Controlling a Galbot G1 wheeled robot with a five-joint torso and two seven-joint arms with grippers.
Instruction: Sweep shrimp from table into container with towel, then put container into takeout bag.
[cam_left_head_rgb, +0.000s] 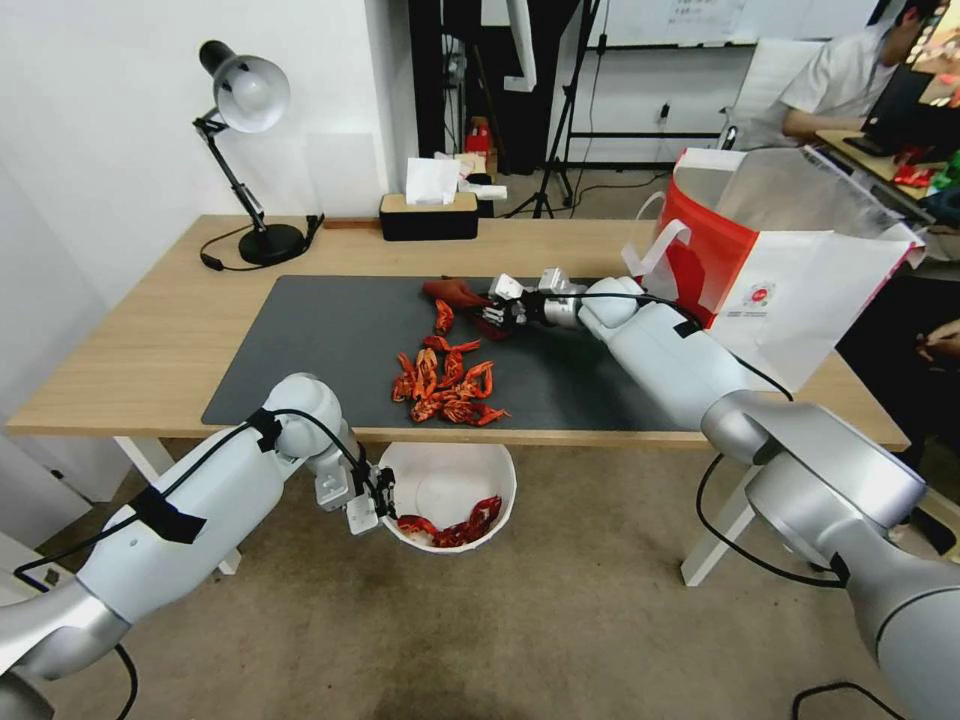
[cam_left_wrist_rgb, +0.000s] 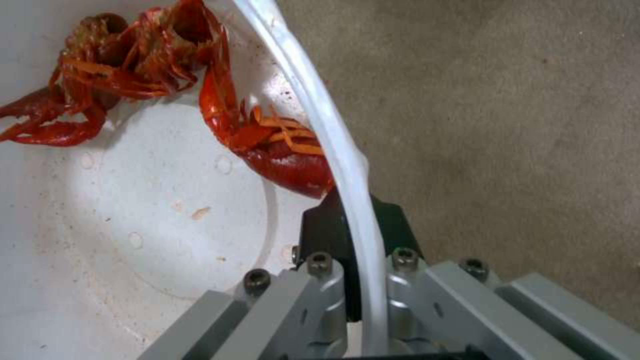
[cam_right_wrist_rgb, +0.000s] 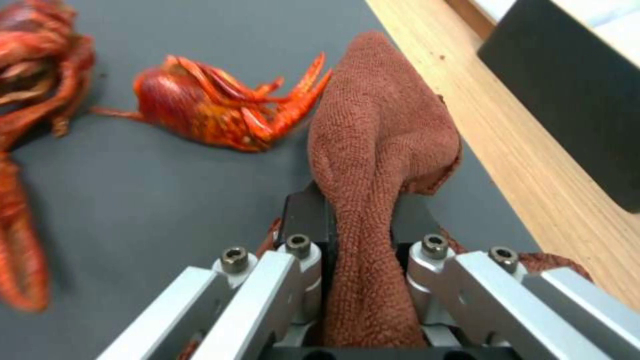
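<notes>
A pile of red-orange shrimp lies on the dark mat near the table's front edge, and one loose piece sits farther back. My right gripper is shut on the rust-red towel, which rests on the mat just behind that piece. The white container hangs below the table's front edge with a few shrimp inside. My left gripper is shut on its rim. The takeout bag stands open at the table's right end.
A grey mat covers the middle of the wooden table. A black desk lamp stands at the back left and a black tissue box at the back centre. Carpeted floor lies below the container.
</notes>
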